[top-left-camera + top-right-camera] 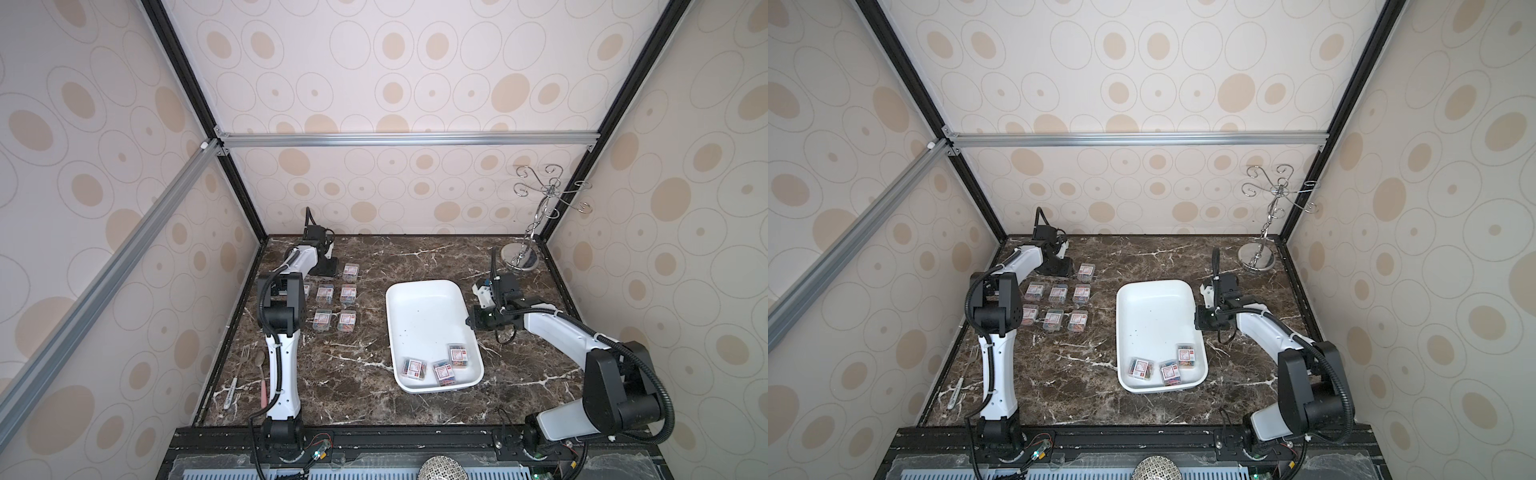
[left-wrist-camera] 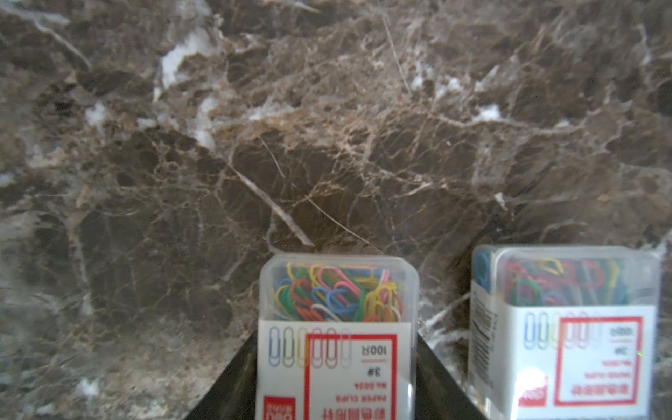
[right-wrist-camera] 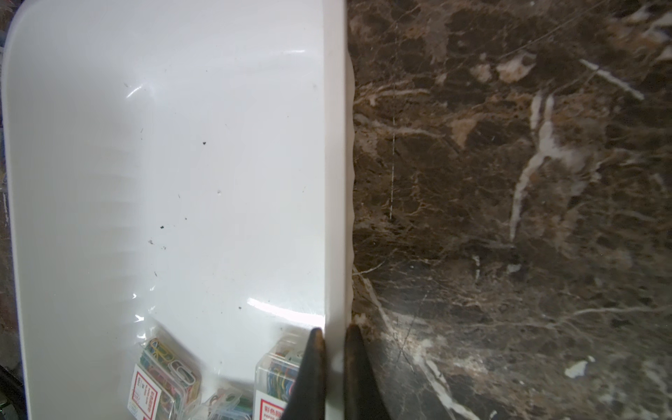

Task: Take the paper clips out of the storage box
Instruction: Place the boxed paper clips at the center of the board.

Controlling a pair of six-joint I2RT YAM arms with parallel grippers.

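Observation:
The white storage box (image 1: pixel 424 316) (image 1: pixel 1154 320) lies right of the table's middle, with three boxes of paper clips (image 1: pixel 444 372) at its near end. Several more paper clip boxes (image 1: pixel 324 294) sit in rows on the marble at the left. My left gripper (image 1: pixel 326 270) is at the far end of those rows. In the left wrist view my left gripper (image 2: pixel 336 334) has its black fingers against both sides of one paper clip box (image 2: pixel 338 291), with another box (image 2: pixel 567 283) beside it. My right gripper (image 3: pixel 334 331) (image 1: pixel 472 322) is shut on the storage box's right rim (image 3: pixel 336 182).
A chrome hook stand (image 1: pixel 528 249) stands at the back right corner. A fork (image 1: pixel 245 357) and a spoon (image 1: pixel 259 361) lie along the left edge beside the left arm. Bare marble lies between the rows and the storage box.

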